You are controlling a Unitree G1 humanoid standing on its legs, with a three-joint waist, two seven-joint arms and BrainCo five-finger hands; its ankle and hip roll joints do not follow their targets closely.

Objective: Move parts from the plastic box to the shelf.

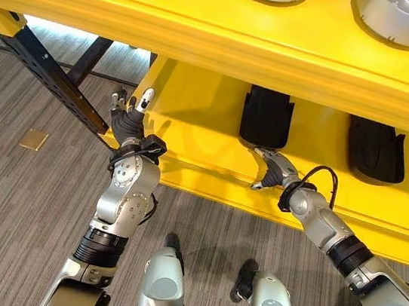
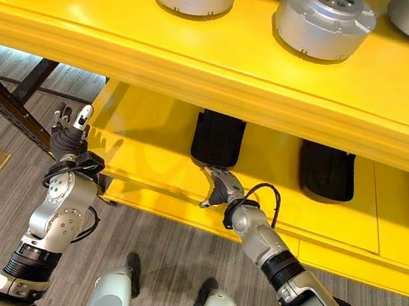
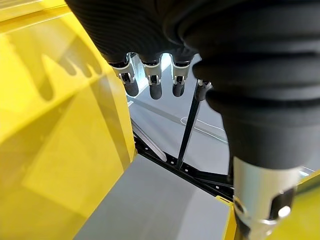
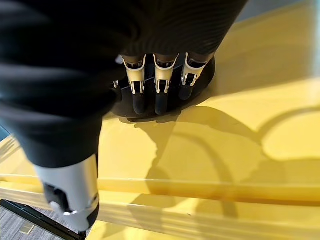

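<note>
**Both hands empty at the lower shelf**

The right hand (image 2: 219,185) hangs over the front edge of the yellow shelf (image 2: 152,146), its fingers relaxed, holding nothing. Just beyond its fingertips lies a black part (image 2: 217,138). The left hand (image 1: 129,118) is at the shelf's left corner, fingers spread upward. Farther, above both hands, round grey parts (image 2: 323,21) stand on the upper level.

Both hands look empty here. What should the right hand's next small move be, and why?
Probably draw the right hand back off the lower shelf. Its fingers are open at the near end of a black part already lying flat there, gripping nothing. The left hand is open too, by the shelf's corner.
</note>
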